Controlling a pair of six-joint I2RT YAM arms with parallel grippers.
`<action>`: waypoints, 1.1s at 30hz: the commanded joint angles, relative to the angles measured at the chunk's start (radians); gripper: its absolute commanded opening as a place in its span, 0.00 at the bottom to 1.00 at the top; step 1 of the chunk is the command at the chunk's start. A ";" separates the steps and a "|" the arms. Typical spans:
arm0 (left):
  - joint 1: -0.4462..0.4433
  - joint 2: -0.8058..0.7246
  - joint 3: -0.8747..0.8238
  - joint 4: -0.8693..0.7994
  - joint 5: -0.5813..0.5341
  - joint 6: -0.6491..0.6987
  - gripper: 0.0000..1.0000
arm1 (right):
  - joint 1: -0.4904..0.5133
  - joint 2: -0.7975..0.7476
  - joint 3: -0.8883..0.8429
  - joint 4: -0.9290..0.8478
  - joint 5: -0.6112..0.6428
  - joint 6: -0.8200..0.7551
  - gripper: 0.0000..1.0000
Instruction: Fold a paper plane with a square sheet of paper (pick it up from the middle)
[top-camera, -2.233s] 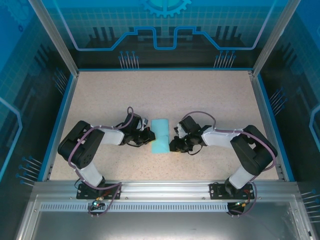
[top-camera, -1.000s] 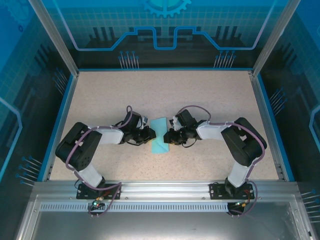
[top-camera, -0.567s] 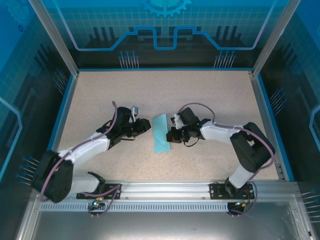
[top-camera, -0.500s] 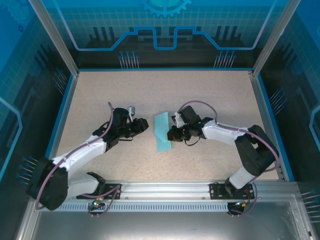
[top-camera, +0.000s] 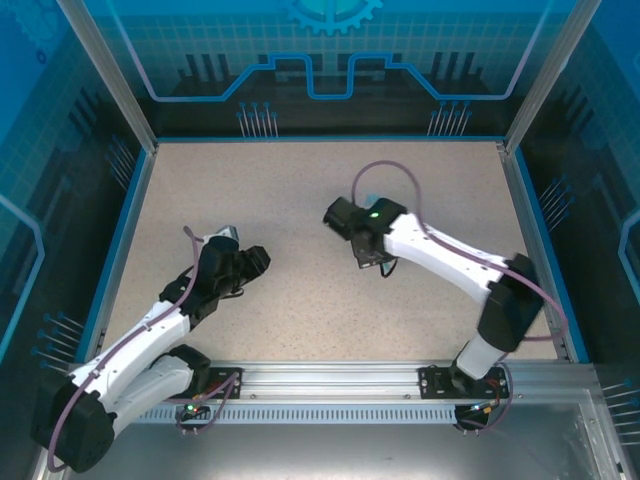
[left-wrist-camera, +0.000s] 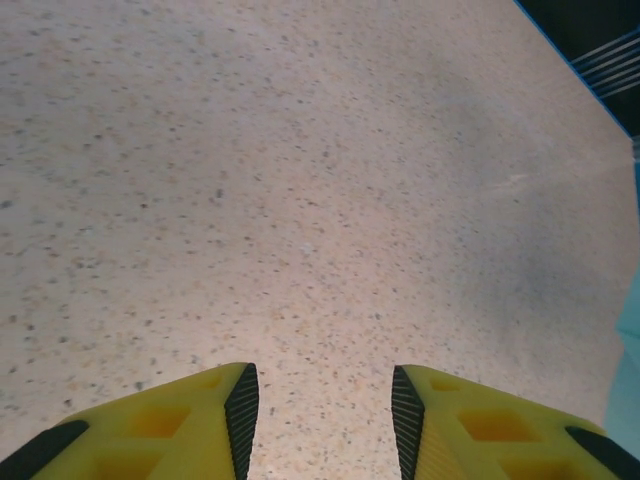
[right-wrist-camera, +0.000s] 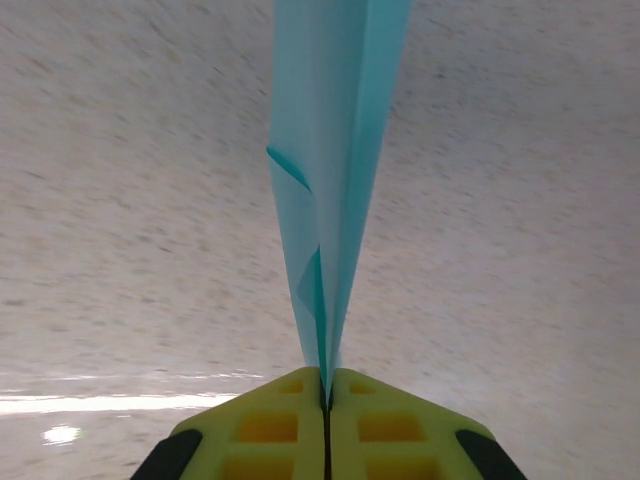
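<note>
Above the speckled table (top-camera: 300, 190) the right gripper (right-wrist-camera: 326, 385) pinches the paper plane (right-wrist-camera: 335, 150) by its folded edge; the left gripper (left-wrist-camera: 322, 415) is spread, empty. Folding looks finished, only releasing may remain.

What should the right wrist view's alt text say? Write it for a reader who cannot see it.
The right pincer is shut on folded cyan-blue paper, held edge-on between its yellow fingers and stretching away from the camera. Beyond it lies a blurred, speckled beige table.
</note>
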 joint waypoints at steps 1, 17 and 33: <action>0.008 -0.026 -0.009 -0.076 -0.091 -0.033 0.43 | 0.060 0.163 0.064 -0.210 0.123 0.089 0.07; 0.041 -0.075 -0.006 -0.091 -0.009 0.012 0.50 | 0.013 0.078 -0.161 0.625 -0.749 -0.071 0.59; -0.057 0.709 0.378 0.316 0.602 0.014 0.29 | -0.281 -0.131 -0.741 1.247 -1.133 0.061 0.17</action>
